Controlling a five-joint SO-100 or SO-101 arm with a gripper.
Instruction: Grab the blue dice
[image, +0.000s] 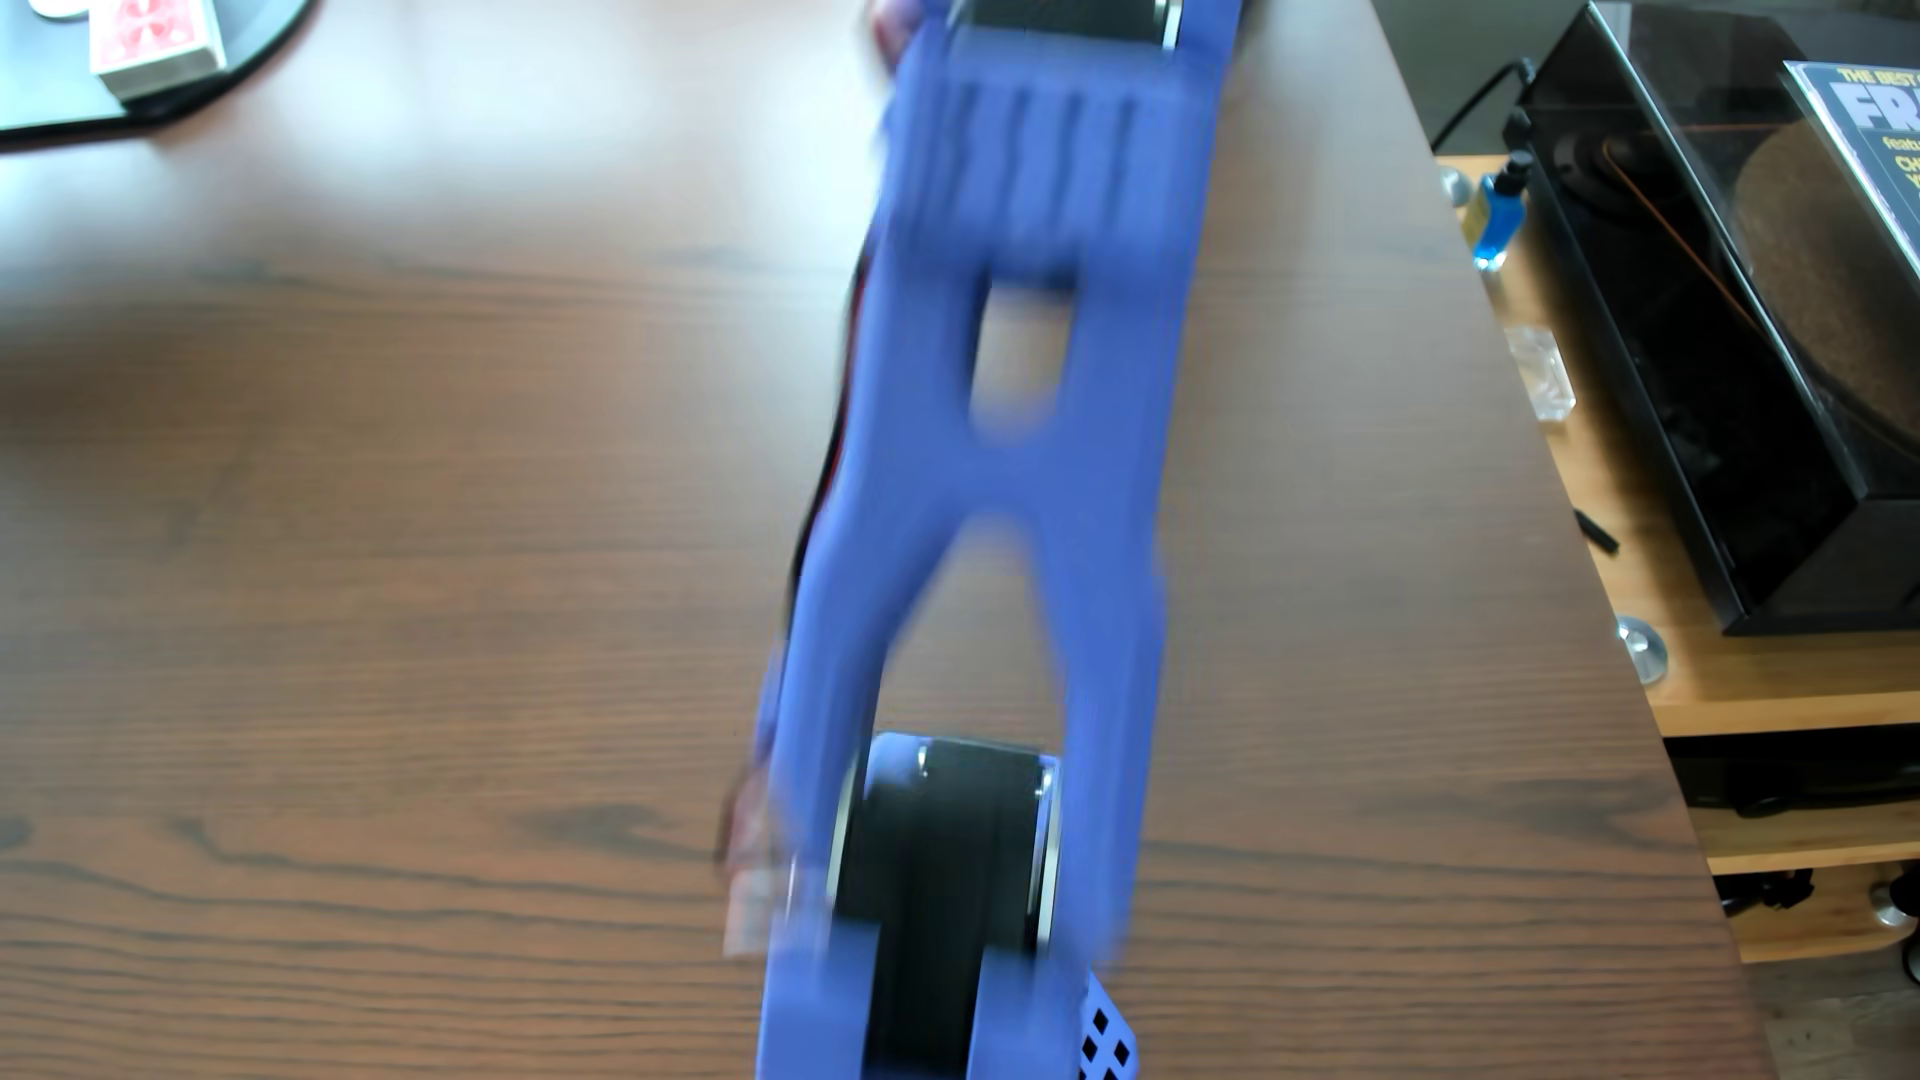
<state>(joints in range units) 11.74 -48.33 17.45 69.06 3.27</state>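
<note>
Well, the blurred blue plastic arm (997, 519) is stretching down the middle of the brown wood-grain desk (416, 623), and it is hiding plenty. Its tool is not showing, so I cannot tell its opening or load. Nor is the blue dice appearing anywhere; a red card box (156, 36) is sitting by the far left corner. Judging by this, the grab is looking undone.

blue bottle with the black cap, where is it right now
In the other view the blue bottle stands at the right, off the wooden table, on a lower shelf beside the record player.
</note>
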